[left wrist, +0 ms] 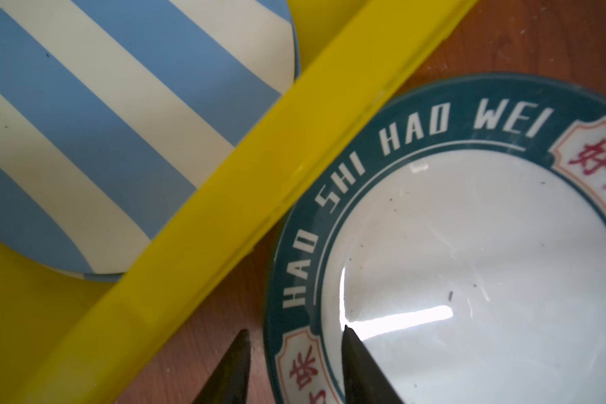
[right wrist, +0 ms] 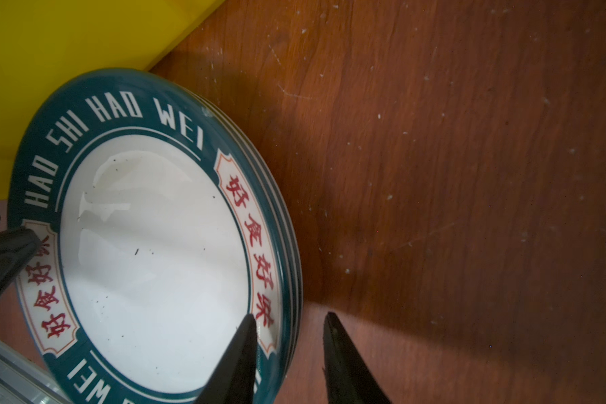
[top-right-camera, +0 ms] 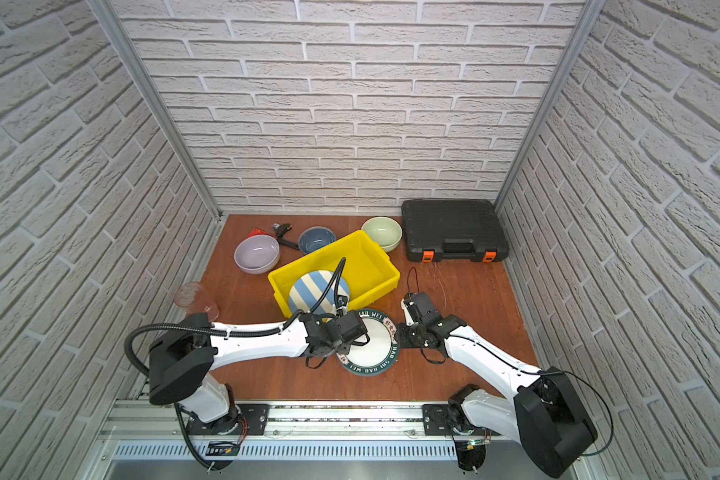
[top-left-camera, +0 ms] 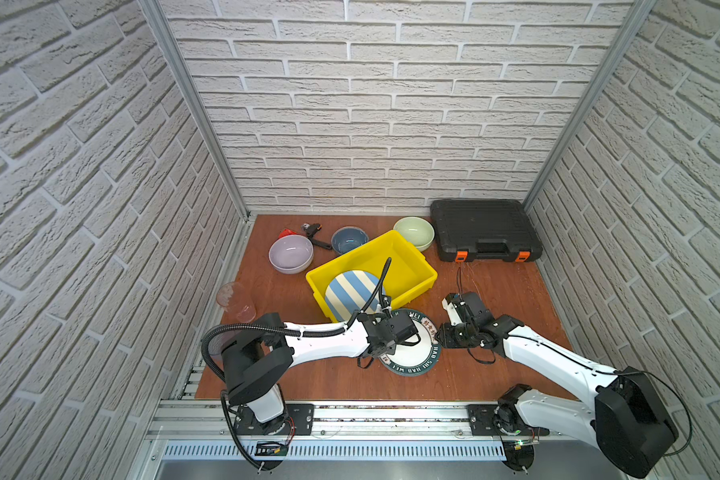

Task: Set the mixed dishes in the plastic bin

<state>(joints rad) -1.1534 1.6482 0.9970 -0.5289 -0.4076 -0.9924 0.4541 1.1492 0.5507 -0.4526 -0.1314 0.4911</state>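
Brick-walled cell, wooden bench [top-left-camera: 495, 365], white printed plates [top-left-camera: 414, 353] stacked beside yellow plastic bin [top-left-camera: 408, 266], left gripper [left wrist: 294, 330] and right gripper [right wrist: 289, 314] part-open astride opposite rims, unclamped.

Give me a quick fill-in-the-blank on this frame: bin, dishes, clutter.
1. The yellow bin holds just ____ dish, the blue-white striped plate.
2. The lettering on the printed plates reads HAO SHI HAO ____.
3. The black case has two ____ latches.
4. The lilac bowl, dark-blue bowl and pale-green bowl all sit ____ the yellow bin.

Missing words: one; WEI; orange; outside.
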